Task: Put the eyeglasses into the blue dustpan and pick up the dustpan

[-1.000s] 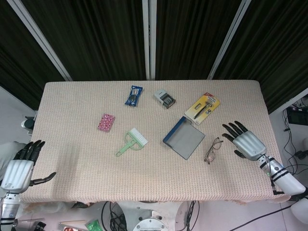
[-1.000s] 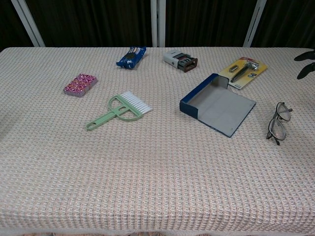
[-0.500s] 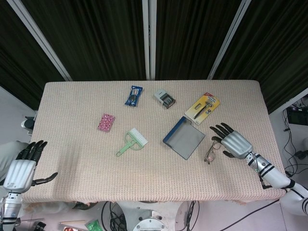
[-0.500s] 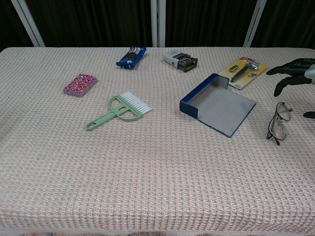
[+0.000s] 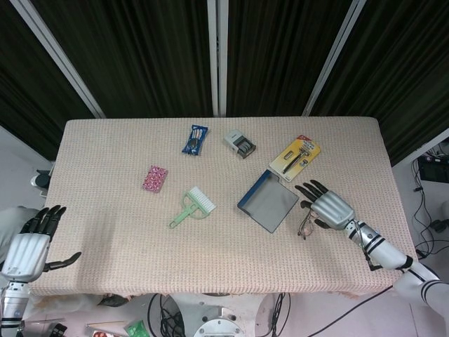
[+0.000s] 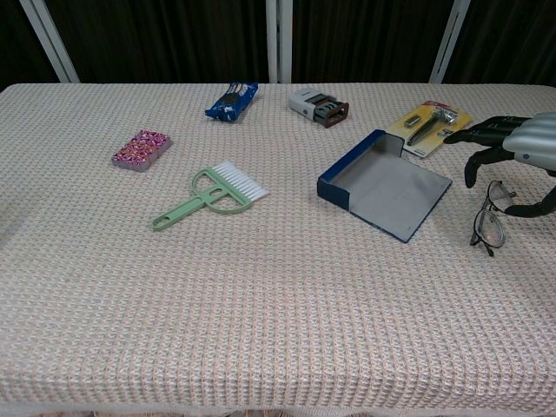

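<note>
The eyeglasses (image 5: 309, 222) lie flat on the woven table cover (image 5: 105, 161), just beside the open mouth of the blue dustpan (image 5: 269, 201) on its right – one pair, thin wire frame, likely light and easily bent, with lenses that would smear or scratch. A pinch on the bridge or a temple arm looks safer than pressing on the glass. The right hand (image 5: 327, 207) hovers directly over them, fingers spread and holding nothing; whether it touches the frame I cannot tell. The left hand (image 5: 29, 247) waits off the near left corner, fingers apart and empty. Further out sit one green brush (image 5: 191, 206), one pink patterned packet (image 5: 154, 177), one blue wrapper (image 5: 195, 138), one grey stapler-like item (image 5: 240, 144) and one yellow carded razor (image 5: 295, 158) – a single dustpan among them.
</note>
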{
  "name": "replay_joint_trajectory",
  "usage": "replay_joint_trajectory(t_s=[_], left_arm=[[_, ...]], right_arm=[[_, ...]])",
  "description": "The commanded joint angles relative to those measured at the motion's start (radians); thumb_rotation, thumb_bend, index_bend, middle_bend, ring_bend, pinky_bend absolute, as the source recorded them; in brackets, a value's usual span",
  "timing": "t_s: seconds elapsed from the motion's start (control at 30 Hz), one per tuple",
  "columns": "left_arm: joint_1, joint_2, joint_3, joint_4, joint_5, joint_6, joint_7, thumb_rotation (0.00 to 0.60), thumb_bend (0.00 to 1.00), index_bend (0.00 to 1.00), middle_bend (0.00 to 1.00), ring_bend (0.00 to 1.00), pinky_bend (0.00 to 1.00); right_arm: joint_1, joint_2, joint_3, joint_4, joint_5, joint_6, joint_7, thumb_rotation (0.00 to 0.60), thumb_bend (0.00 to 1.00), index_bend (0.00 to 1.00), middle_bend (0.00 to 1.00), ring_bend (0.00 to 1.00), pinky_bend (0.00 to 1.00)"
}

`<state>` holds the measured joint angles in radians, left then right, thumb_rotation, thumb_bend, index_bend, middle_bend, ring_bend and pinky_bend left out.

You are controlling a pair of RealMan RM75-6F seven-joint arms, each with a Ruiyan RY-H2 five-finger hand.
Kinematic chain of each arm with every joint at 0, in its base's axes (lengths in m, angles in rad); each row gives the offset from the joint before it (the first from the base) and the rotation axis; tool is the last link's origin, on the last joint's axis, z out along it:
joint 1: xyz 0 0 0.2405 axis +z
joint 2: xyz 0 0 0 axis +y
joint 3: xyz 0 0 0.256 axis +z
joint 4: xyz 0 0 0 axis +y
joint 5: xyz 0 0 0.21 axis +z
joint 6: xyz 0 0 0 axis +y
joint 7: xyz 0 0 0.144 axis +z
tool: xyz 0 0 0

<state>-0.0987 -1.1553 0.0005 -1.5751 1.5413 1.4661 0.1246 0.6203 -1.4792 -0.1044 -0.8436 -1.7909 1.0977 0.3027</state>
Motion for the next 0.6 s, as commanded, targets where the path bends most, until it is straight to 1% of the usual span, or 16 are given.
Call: replay_joint_trajectory(t_s=[0.03,0.43,0.6], left_arm=[[0.0,0.0,0.0,0.0,0.0,0.0,0.0,0.365,0.11,0.06,0.07,0.09,0.22],[0.005,0.002,0.003,0.01,-0.005,0.0,-0.013,0.365,0.11,0.06,0.07,0.09,0.22],[0.006,0.002,0.004,0.013,-0.005,-0.001,-0.017,0.365,0.11,0.06,0.07,0.09,0.22]], right_arm=[[0.007,-0.008,-0.002,0.012,0.004,-0.001,0.008,0.6,0.18,0.39,0.0,0.0,0.0],[0.022,-0.038,-0.016,0.047,0.015,-0.013,0.004,0.6,0.18,0.41,0.0,0.0,0.0],[0.023,-0.046,-0.022,0.052,0.017,-0.005,0.009,0.6,0.18,0.44,0.0,0.0,0.0]])
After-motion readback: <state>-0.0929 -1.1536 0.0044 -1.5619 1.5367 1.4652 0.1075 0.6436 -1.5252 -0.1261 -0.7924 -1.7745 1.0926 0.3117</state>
